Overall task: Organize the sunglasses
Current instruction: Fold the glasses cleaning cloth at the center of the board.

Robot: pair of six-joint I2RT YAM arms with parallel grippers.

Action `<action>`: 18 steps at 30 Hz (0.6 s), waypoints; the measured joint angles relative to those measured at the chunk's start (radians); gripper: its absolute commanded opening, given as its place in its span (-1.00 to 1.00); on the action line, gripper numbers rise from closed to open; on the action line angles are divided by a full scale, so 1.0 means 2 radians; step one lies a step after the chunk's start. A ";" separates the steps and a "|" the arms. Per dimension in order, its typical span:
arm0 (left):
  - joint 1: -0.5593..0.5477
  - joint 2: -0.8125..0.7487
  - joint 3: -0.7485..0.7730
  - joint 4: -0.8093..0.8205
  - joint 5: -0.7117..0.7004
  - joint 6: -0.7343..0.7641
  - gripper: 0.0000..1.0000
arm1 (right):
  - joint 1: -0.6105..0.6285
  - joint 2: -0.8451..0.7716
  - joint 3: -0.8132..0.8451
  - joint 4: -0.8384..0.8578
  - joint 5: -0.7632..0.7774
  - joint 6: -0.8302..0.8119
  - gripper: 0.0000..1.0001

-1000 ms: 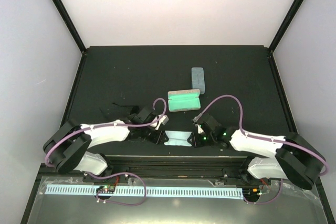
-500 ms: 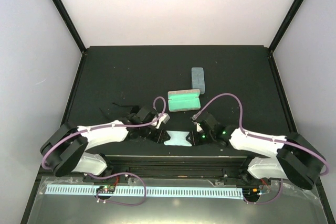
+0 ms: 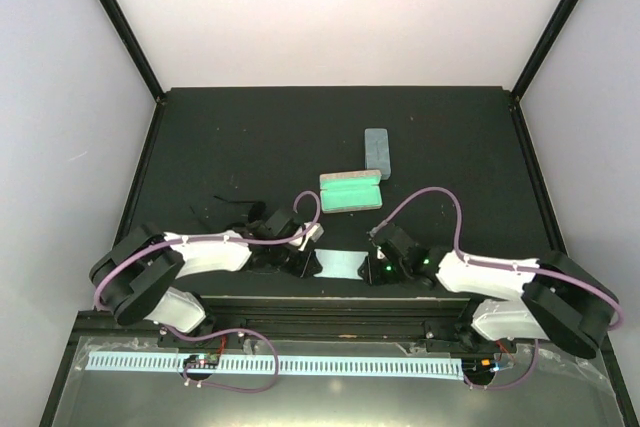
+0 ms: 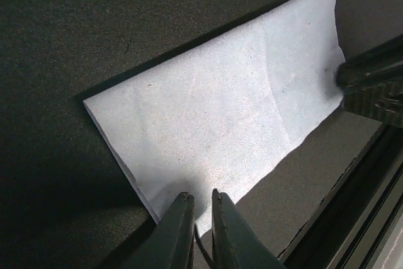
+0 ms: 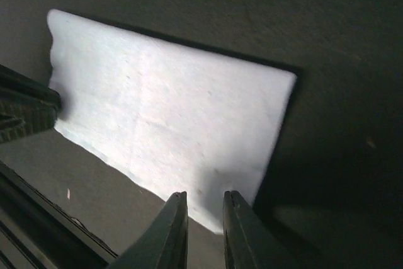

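Observation:
The black sunglasses [image 3: 224, 209] lie on the black table at the left, behind my left arm. The pink-maroon pair is not in view. A light blue cloth [image 3: 341, 264] lies flat near the table's front edge between my two grippers. My left gripper [image 3: 308, 264] stands at its left end. In the left wrist view [image 4: 199, 196] the jaws are a narrow gap apart over the cloth's [image 4: 220, 111] near corner. My right gripper [image 3: 372, 269] stands at the right end. In the right wrist view [image 5: 204, 194] its jaws are slightly apart over the cloth's [image 5: 170, 111] near edge.
An open case with a green lining [image 3: 350, 190] sits behind the cloth at mid table. A shut blue-grey case [image 3: 377, 151] lies just behind it. The table's front rail [image 3: 330, 302] runs close under both grippers.
The cloth still lies flat and is about as wide as before. Both grippers have moved a little toward the front edge.

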 measured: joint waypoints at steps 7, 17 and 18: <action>-0.003 -0.022 -0.002 -0.014 -0.019 -0.002 -0.74 | 0.002 -0.083 -0.014 -0.079 0.046 0.014 -0.58; -0.003 -0.030 0.042 0.015 -0.051 -0.035 -0.85 | 0.002 0.013 0.080 -0.035 0.065 0.019 -0.75; -0.003 -0.021 0.044 0.021 -0.055 -0.037 -0.87 | 0.002 0.032 0.089 -0.023 0.065 0.022 -0.77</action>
